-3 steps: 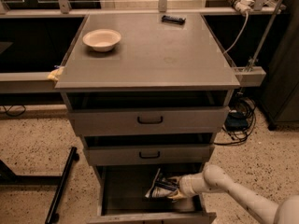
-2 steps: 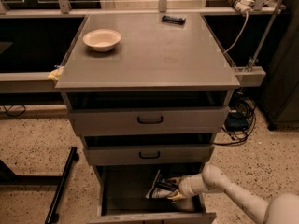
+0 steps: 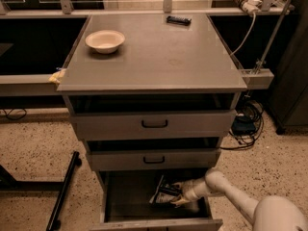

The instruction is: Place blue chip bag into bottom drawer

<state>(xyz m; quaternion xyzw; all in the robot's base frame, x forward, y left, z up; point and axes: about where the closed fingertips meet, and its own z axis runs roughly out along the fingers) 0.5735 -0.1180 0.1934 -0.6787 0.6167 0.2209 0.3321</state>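
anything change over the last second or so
Barely anything. The robot's arm edged slightly left; the hand stays against the blue chip bag inside the bottom drawer, bag unmoved. Bowl and black bar unchanged.

Your cream gripper [image 3: 179,197] sits in the grey bottom drawer [image 3: 126,200], at the blue chip bag [image 3: 164,192], dark blue with white patches.

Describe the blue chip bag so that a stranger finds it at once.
Look into the open bottom drawer of the grey metal three-drawer cabinet. The small crinkled bag, dark blue with white patches, lies there beside the robot's gripper. The cream bowl and black bar sit on the cabinet's top instead.
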